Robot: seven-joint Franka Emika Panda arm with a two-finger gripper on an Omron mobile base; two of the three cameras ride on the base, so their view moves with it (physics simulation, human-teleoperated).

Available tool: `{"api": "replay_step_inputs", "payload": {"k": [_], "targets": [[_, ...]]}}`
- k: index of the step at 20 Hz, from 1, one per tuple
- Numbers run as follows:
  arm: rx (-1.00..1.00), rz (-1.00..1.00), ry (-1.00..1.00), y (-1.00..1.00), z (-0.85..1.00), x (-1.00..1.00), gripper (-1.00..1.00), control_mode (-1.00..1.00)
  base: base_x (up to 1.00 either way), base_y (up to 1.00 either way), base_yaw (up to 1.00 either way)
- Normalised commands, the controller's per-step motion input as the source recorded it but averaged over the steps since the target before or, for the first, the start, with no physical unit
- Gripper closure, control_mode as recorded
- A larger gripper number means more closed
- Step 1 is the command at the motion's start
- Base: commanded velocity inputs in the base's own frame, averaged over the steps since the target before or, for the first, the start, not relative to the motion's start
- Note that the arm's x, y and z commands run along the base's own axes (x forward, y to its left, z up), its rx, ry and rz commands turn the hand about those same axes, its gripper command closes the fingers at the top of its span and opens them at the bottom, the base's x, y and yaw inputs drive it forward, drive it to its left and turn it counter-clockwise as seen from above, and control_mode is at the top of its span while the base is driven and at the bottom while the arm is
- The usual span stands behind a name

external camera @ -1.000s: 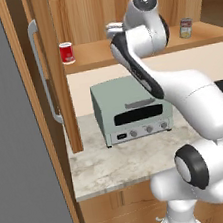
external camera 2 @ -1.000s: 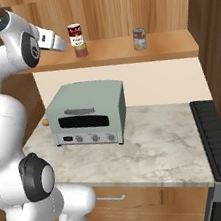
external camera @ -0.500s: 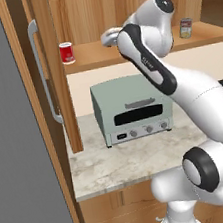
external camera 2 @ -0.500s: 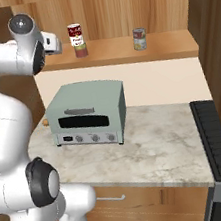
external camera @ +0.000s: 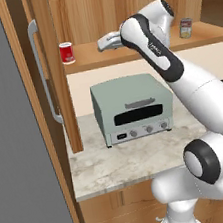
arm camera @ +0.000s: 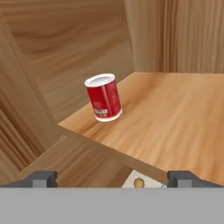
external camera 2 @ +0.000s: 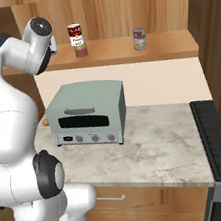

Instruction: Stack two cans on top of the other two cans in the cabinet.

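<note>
At the near edge of the hand view the two fingertips [arm camera: 43, 178] stand far apart, at 7 and 5 o'clock, so the jaws are wide open and hold nothing. Just past them, between the tips, the front edge of the shelf [arm camera: 175, 127] runs across. On this shelf, at about 11 o'clock from the middle of the hand view, the red can [arm camera: 104, 97] stands upright, well apart from the fingers, near the front left corner of the shelf.

In the left base view the marble counter [external camera: 136, 160] is nearest, and the toaster oven [external camera: 132, 108] stands on it. Above it the gripper [external camera: 104, 43] hangs at the shelf front, pointing to 9 o'clock at the red can. The door [external camera: 39, 119] with its grey handle [external camera: 43, 73] is open at 9 o'clock.

In the right base view the red and white can [external camera 2: 74, 34] stands on top of a reddish can [external camera 2: 81, 50], at 12 o'clock over the oven. Another can [external camera 2: 139, 39] stands alone at 1 o'clock, nothing on it
</note>
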Motion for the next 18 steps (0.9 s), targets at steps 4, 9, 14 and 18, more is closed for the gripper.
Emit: {"api": "replay_step_inputs", "payload": {"k": [4, 9, 14, 18], "targets": [[0.0, 0.22, 0.0, 0.38, 0.0, 0.09, -1.0, -1.0, 0.0, 0.0, 0.0], [-0.01, 0.08, 0.0, 0.31, 0.0, 0.09, -1.0, -1.0, 0.0, 0.0, 0.0], [-0.01, 0.03, 0.0, 0.31, 0.0, 0.09, -1.0, -1.0, 0.0, 0.0, 0.0], [-0.02, 0.0, 0.0, 0.29, -0.02, 0.14, -1.0, -1.0, 0.0, 0.0, 0.0]]}}
